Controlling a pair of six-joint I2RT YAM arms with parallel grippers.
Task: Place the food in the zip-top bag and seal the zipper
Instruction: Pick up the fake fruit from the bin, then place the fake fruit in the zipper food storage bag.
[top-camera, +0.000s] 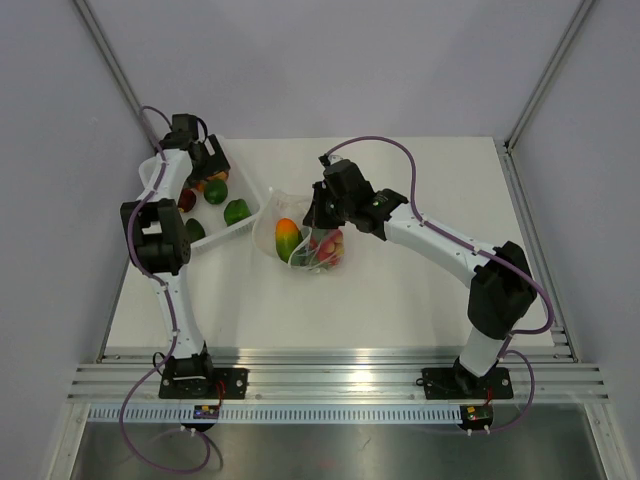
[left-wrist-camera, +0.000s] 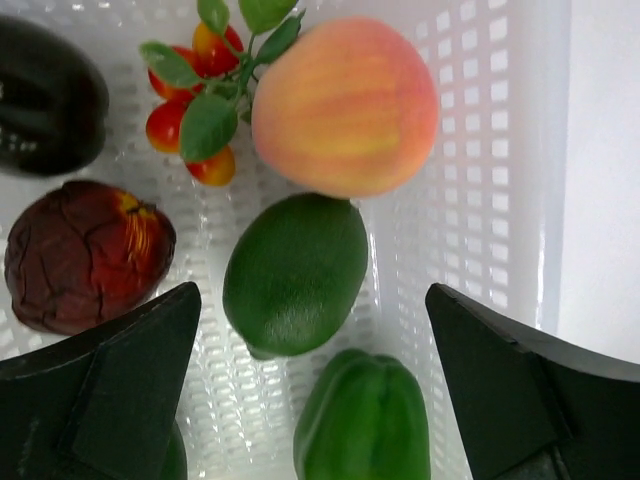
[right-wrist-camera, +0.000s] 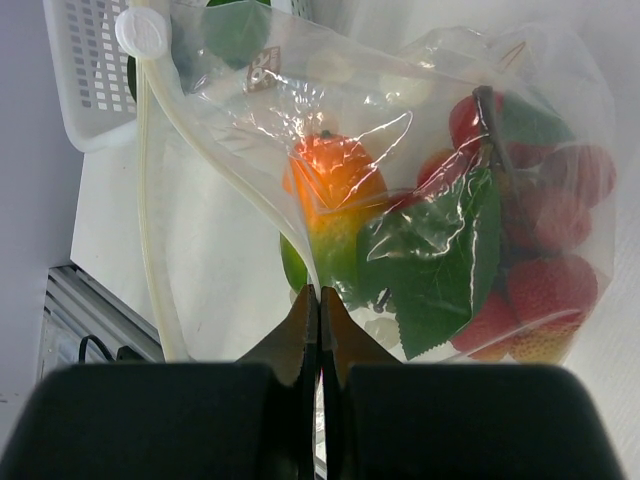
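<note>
The zip-top bag (top-camera: 305, 243) lies mid-table, mouth toward the tray. It holds an orange-green mango (right-wrist-camera: 335, 200) and red lychees with a leaf (right-wrist-camera: 540, 270). My right gripper (right-wrist-camera: 320, 295) is shut on the bag's zipper strip (right-wrist-camera: 220, 150) at the mouth edge, holding it up. My left gripper (left-wrist-camera: 312, 300) hangs open over the white tray (left-wrist-camera: 480, 120), above food: a green lime (left-wrist-camera: 295, 275) and a green pepper (left-wrist-camera: 362, 420) lie between its fingers, untouched. A peach (left-wrist-camera: 345, 105), cherry tomatoes (left-wrist-camera: 195, 110), a dark red fruit (left-wrist-camera: 85, 255) and a dark purple piece (left-wrist-camera: 45, 95) lie around them.
The white tray (top-camera: 245, 222) stands at the table's left, its corner close to the bag's mouth. A grey wall rises behind the table, with frame posts at both back corners. A metal rail (top-camera: 330, 365) runs along the near edge.
</note>
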